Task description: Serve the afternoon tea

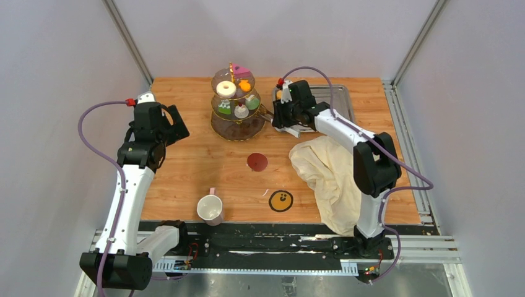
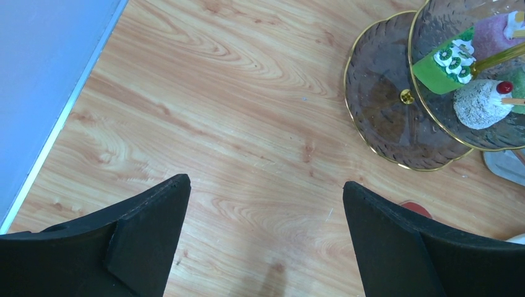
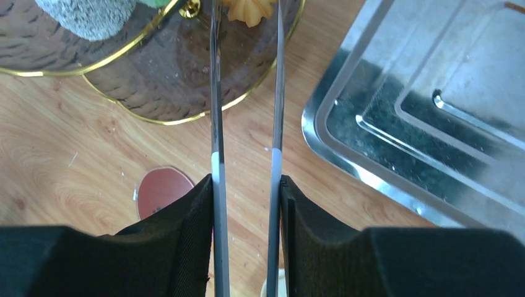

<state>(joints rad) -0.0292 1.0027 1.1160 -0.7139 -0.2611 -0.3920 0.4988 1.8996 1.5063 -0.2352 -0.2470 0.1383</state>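
The three-tier smoky glass stand point(image 1: 238, 105) stands at the back middle; a white donut point(image 1: 226, 88), an orange macaron point(image 1: 246, 86) and small cakes lie on its upper tiers. My right gripper point(image 1: 280, 116) point(image 3: 246, 180) is shut on metal tongs point(image 3: 215, 93). The tong blades reach over the stand's bottom tier point(image 3: 155, 86), with an orange cake point(image 3: 249, 10) between their tips. My left gripper point(image 1: 177, 127) point(image 2: 266, 185) is open and empty over bare wood left of the stand point(image 2: 396, 117). One pale mug point(image 1: 210, 208) stands near the front edge.
The steel tray point(image 1: 337, 99) point(image 3: 408, 124) lies right of the stand. A cream cloth point(image 1: 327, 176) is heaped at the right under the right arm. A red coaster point(image 1: 257, 162) and a yellow coaster point(image 1: 280, 201) lie on the wood.
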